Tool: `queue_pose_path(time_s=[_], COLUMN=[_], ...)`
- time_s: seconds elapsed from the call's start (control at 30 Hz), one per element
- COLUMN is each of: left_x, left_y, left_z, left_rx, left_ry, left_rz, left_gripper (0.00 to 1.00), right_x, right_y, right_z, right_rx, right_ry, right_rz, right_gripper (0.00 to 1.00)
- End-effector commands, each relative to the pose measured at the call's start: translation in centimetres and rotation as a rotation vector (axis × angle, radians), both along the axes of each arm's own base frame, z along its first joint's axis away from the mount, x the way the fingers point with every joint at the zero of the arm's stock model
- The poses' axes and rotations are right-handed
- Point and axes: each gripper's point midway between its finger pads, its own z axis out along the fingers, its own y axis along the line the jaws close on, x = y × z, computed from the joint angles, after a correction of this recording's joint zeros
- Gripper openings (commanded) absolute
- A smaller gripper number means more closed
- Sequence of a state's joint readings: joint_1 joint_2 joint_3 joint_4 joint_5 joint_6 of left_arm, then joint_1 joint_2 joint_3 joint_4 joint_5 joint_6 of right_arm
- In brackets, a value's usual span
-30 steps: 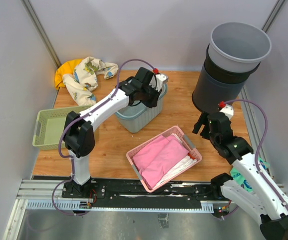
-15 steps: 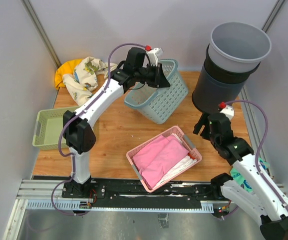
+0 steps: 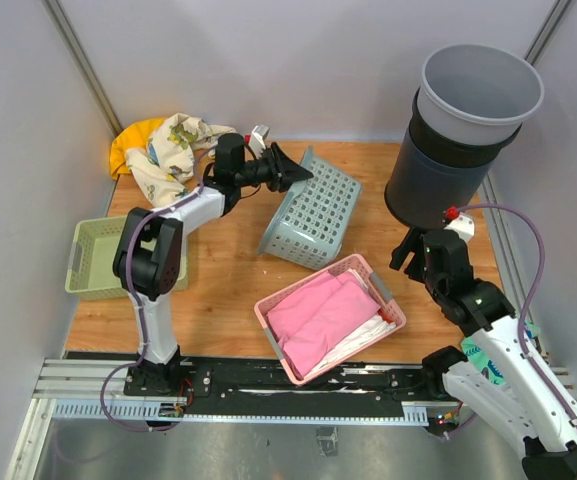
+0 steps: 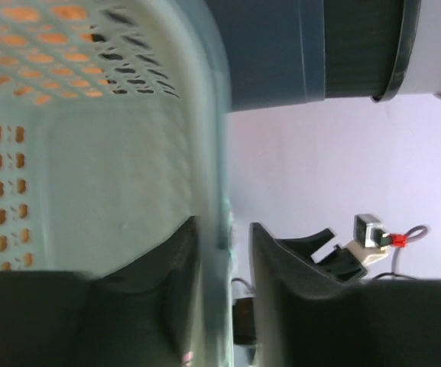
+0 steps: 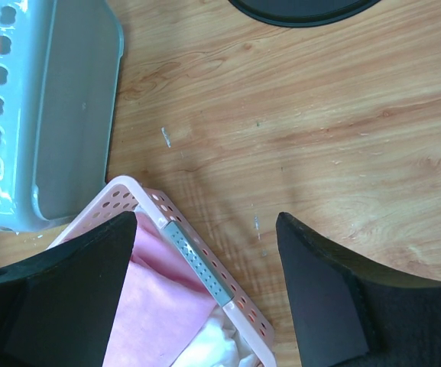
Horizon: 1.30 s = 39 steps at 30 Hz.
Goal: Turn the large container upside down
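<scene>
The large container is a pale blue-grey perforated basket (image 3: 313, 212). It lies tipped over on the wooden table, its flat base facing to the right. My left gripper (image 3: 286, 170) is opening on its rim at the upper left. In the left wrist view the basket's wall (image 4: 113, 153) fills the left, and its rim runs between my gripper's (image 4: 224, 245) dark fingers (image 4: 296, 283). My right gripper (image 3: 415, 250) is open and empty, hovering (image 5: 206, 222) over bare wood. The basket's base (image 5: 67, 115) shows at its upper left.
A pink basket (image 3: 368, 275) with pink and white cloth sits just in front of the tipped basket, its rim (image 5: 193, 256) under my right gripper. A tall grey bin in a dark bin (image 3: 463, 130) stands back right. A green tray (image 3: 93, 255) and a cloth pile (image 3: 168, 145) are at the left.
My left arm lifted the basket off the table and rolled it over; it now rests tipped with its base to the right. The right arm barely moved.
</scene>
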<state>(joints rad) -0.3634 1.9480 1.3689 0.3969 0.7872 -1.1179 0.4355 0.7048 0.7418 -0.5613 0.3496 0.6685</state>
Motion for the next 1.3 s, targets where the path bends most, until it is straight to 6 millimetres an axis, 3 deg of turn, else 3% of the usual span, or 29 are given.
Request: queue_pose_path(time_s=[0.0,0.1,0.2,0.47,0.6,0.77,0.83,0.97,1.27], left_x=[0.1,1.1,2.1,3.2,3.2,0.5,-0.2,-0.3,0.4], left_y=[0.9,1.8,3.3,7.7,10.7,8.6,7.6,6.7,6.0], left_z=[2.8,1.7,1.7,3.5,5.7,8.1,7.4,4.1,0.3], left_rx=[-0.002,0.166,0.332,0.642,0.815,1.073,1.157,1.278,1.348], left_ry=[-0.125,-0.167,-0.249,-0.375,-0.450,-0.625,-0.627,-0.578,-0.529], left_rz=[-0.029,0.011,0.050,0.173,0.301,0.398,0.386,0.338,0.297], left_gripper=[0.50,0.83,0.97,0.99,0.99,0.99,0.99,0.98,0.82], right_x=[-0.2,-0.1,0.1,0.3,0.4,0.5,0.7,0.9,1.3], right_y=[-0.6,-0.3,0.1,0.0,0.2,0.2,0.3,0.5,1.0], right_z=[0.0,0.1,0.3,-0.2,-0.3,-0.4,-0.3,-0.7,-0.9], right_rx=[-0.007,-0.005,0.000,0.011,0.022,0.035,0.036,0.032,0.032], right_ry=[0.009,0.013,0.008,0.004,0.016,-0.001,-0.004,0.014,0.034], right_rz=[-0.023,-0.006,0.015,-0.008,-0.012,-0.024,-0.023,-0.018,-0.002], right_gripper=[0.76,0.76,0.77,0.77,0.77,0.77,0.77,0.77,0.77])
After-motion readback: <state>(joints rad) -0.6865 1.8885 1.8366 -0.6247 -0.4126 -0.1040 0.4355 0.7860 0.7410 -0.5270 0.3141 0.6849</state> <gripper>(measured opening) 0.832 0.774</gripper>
